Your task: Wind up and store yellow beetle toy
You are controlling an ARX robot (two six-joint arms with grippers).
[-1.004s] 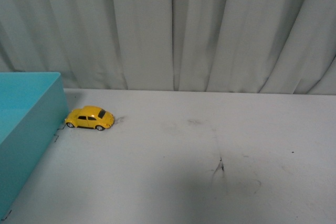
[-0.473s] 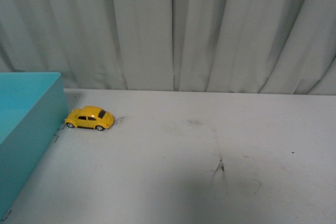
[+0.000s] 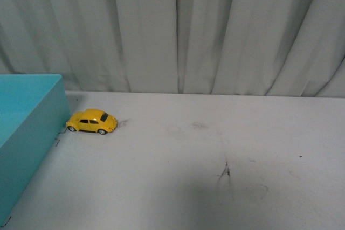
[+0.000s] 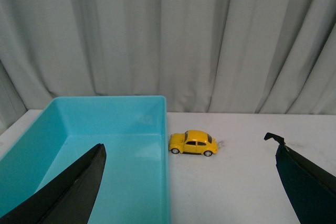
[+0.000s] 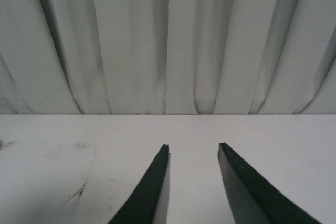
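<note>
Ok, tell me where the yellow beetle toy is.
Front view: the yellow beetle toy stands on the table, far left, just outside the teal box.

Left hand (image 4: 184,141) gapes wide, while right hand (image 5: 194,145) stands only narrowly parted.

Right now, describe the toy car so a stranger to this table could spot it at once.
Find the big turquoise box on the left of the white table. Beside its outer wall, near the far corner, stands the yellow beetle toy. It is the only small yellow thing there: rounded, dark windows, black wheels.
</note>
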